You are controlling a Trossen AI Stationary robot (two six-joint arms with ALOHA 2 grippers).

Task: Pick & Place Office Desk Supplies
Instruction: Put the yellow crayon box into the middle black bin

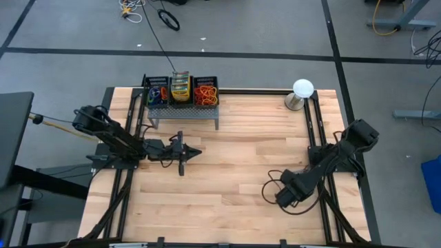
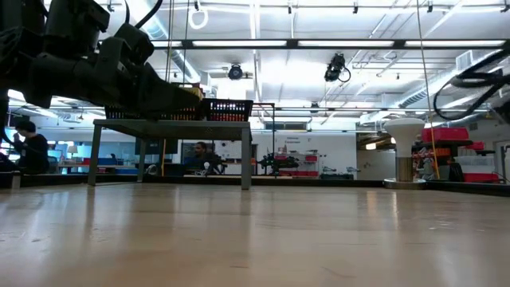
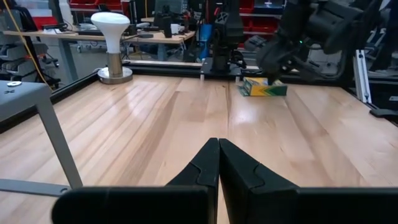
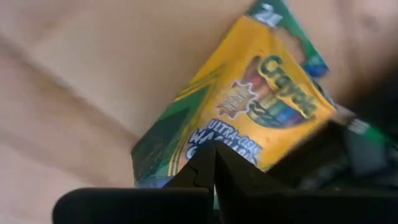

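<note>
Item: yellow-and-green cardboard crayon box [image 4: 249,106], lying flat on the pale wooden desk [image 1: 234,172] just under my right gripper [image 1: 288,196], whose jaws are pressed together and hold nothing, so I judge a pickup pending. Left gripper [image 1: 185,153]: jaws likewise together and empty, parked mid-desk below the black wire basket [image 1: 182,91] on its grey stand, which I take as the drop point
</note>
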